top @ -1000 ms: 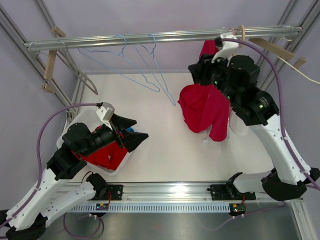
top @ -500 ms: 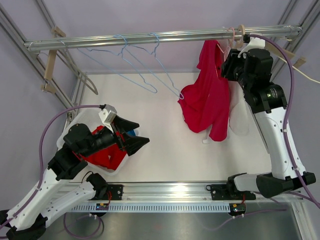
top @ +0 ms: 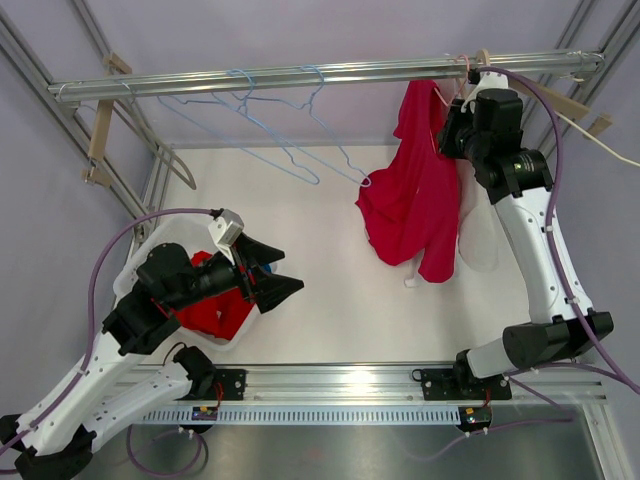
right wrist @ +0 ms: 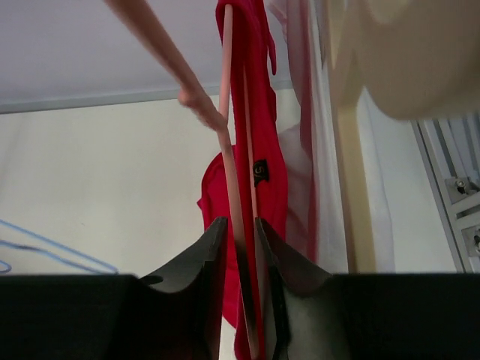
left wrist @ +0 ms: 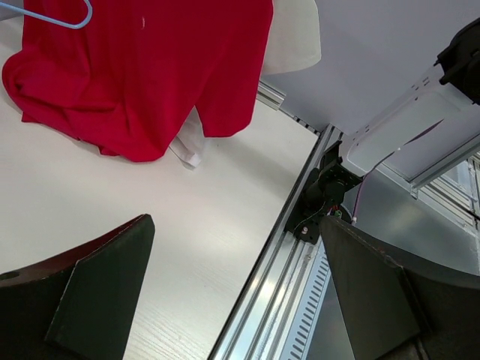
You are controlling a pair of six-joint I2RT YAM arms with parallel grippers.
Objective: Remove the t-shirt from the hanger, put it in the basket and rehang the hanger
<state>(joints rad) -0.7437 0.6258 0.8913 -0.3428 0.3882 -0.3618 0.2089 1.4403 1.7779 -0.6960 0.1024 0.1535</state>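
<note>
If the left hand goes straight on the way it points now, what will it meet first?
Probably the bare white table, short of the aluminium rail; the red t-shirt hangs off to one side. Depth is unclear.

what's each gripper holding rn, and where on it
The right gripper pinches the pink hanger on its thin arm, beside the red t-shirt. The left gripper is open, holding nothing.

From my feed I see blue wire hangers [top: 296, 160] on the rail [top: 180, 84], a wooden hanger [top: 100, 135] far left, and a white bin [top: 140, 255] holding red cloth [top: 205, 312].
</note>
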